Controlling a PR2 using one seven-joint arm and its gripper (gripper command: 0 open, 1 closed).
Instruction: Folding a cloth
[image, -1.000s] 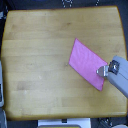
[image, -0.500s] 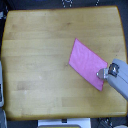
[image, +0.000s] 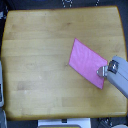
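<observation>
The cloth (image: 86, 60) is a small pink-magenta rectangle lying flat on the wooden table (image: 40, 60), toward the exterior view's right, turned diagonally. My grey gripper (image: 103, 72) comes in from the lower right and sits at the cloth's lower right corner, its tip over the edge of the fabric. The frame is too coarse to show whether the fingers are open or closed on the cloth.
The wooden tabletop fills most of the view, with dark floor beyond its rounded corners. A pale object (image: 2, 95) stands at the exterior view's left edge, and a white shape (image: 62, 123) lies just below the table's front edge.
The gripper has crept slightly up and left onto the cloth's lower right corner. The cloth's right end has shifted slightly up.
</observation>
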